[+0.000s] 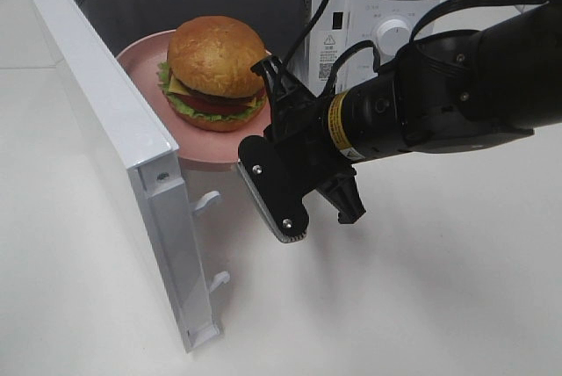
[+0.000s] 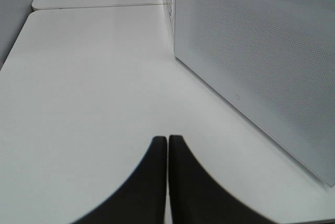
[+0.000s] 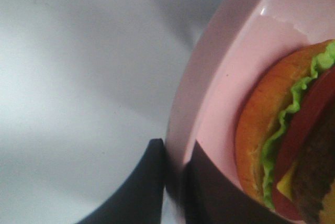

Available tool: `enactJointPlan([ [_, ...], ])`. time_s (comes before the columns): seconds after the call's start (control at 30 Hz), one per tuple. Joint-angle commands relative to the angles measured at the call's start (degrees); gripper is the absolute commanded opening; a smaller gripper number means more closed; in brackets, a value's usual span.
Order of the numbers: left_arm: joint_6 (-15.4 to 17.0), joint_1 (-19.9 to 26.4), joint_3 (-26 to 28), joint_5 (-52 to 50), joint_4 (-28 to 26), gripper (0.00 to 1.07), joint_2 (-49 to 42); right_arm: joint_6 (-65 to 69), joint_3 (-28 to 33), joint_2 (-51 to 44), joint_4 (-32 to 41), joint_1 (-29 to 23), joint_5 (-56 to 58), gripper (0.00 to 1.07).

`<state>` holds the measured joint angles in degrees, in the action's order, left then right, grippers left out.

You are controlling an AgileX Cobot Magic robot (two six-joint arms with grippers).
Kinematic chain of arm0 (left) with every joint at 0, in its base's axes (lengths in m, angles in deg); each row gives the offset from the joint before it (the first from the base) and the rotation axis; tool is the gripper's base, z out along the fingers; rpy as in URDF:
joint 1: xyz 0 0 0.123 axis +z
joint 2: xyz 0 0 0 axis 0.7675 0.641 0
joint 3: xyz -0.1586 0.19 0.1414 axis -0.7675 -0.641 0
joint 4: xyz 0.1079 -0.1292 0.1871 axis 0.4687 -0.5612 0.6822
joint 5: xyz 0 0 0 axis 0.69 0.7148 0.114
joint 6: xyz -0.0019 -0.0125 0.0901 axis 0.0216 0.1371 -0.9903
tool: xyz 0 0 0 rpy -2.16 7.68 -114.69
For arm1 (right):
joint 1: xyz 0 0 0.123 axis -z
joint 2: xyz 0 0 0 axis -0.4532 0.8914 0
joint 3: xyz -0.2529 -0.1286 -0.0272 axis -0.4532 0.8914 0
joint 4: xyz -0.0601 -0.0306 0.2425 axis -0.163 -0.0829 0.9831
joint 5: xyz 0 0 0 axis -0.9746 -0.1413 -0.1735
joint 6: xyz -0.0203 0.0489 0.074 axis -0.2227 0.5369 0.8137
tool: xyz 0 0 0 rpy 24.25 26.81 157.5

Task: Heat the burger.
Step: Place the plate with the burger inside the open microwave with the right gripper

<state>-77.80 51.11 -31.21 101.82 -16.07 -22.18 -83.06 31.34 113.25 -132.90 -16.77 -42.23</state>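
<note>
Pink plate (image 1: 140,55) and burger (image 1: 215,64) filling the oven mouth (image 1: 277,16) straight ahead of the right claw (image 3: 177,148), open microwave door (image 1: 105,121) walling the side beyond them, bare white table (image 1: 421,297) open beneath and behind it

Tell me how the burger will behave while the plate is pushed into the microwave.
The burger is tall and stacked in layers, so a jerk may shift or topple it. The pink plate looks glossy, so the burger could slide. The right pincer grips only the rim, so the plate may sag.
</note>
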Motion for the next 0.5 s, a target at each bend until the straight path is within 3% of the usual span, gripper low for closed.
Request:
enactJointPlan([
  [0.03, 0.23, 0.17, -0.11, -0.57, -0.52, 0.00, -1.09, -0.69, -1.32, -0.63, -0.63, 1.26, -2.18, 0.02],
  [0.5, 0.23, 0.17, -0.11, -0.57, -0.52, 0.00, -1.09, -0.63, -1.32, -0.63, -0.40, 2.64, -3.72, 0.00],
])
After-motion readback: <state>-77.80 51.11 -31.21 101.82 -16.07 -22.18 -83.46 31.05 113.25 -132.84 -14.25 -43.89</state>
